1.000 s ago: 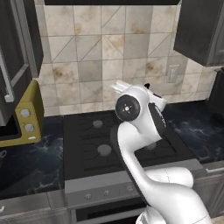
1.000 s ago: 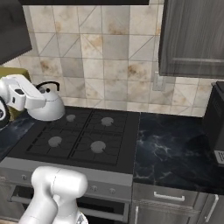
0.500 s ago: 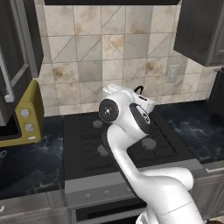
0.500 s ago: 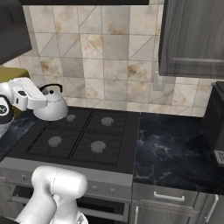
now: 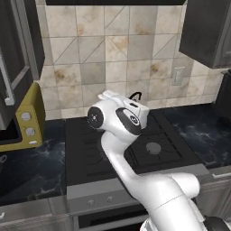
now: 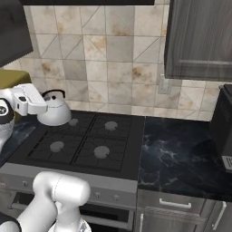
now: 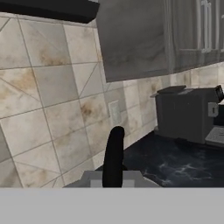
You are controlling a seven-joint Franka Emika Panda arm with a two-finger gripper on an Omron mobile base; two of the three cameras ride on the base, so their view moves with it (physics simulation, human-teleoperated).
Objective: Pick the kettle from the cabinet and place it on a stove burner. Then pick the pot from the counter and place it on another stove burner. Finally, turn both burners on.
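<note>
Holds the kettle (image 6: 54, 113) by its thin black handle (image 6: 54, 93), with the gripper (image 6: 44, 101) pinched all the way closed on it. Reaches in from 9 o'clock in the right base view, with the white hand just beside the kettle's round top. Carries the kettle upright, not tipped.

Finds the kettle over the far left part of the black cooktop (image 6: 86, 156), at about 10 o'clock from the cooktop's middle. Sits right next to the far left burner (image 6: 72, 122), which peeks out at 4 o'clock from the kettle. Cannot tell if the kettle's bottom touches the black bars or hangs just above them.

Leaves the other three round grey burners bare: the far right one (image 6: 111, 125) at 3 o'clock from the kettle, and the two near ones (image 6: 57, 146) (image 6: 101, 151) at 6 and 5 o'clock.

In the left base view, shows just the top of the black handle poking up at 12 o'clock from the white hand, with the rest of the kettle hidden behind the arm. In the hand view, shows the handle curving up from 6 o'clock.

Has the black counter (image 6: 181, 154) at 3 o'clock from the cooktop, a yellow microwave (image 5: 29, 119) at 9 o'clock in the left base view, and a dark cabinet door (image 5: 25, 40) at 10 o'clock there.
</note>
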